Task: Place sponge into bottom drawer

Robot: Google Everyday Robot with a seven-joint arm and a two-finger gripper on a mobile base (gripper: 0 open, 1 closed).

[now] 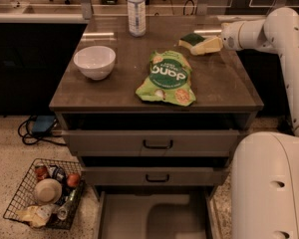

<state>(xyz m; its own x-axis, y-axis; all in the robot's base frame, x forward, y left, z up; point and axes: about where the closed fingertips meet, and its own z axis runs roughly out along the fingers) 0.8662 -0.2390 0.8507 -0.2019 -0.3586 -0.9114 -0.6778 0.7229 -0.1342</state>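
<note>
One small sponge (191,38), dark green on top, is being met by the hand (207,45) at the far right of the counter (114,91). The two are touching, but whether the hand is clamped on the sponge or merely resting against it cannot be told. The pick-up is being judged as the step in hand, with the carry and the drop into the bottom drawer (139,218) not yet done. To do it well, the sponge is best being gripped across its short sides and squeezed only lightly, since foam is likely to give. It should then be lifted straight up before being swung forward, so that the green snack bag (168,77), lying near it toward the front edge, is not being dragged along. The bottom drawer is being shown pulled out under the two upper drawers (114,142), its grey floor bare where visible, its front being cut off by the edge of the view. The white bowl (94,69) is appearing empty. The wire basket (16,193) on the floor at the left is being seen holding bottles, a pale round item and other small goods.
</note>
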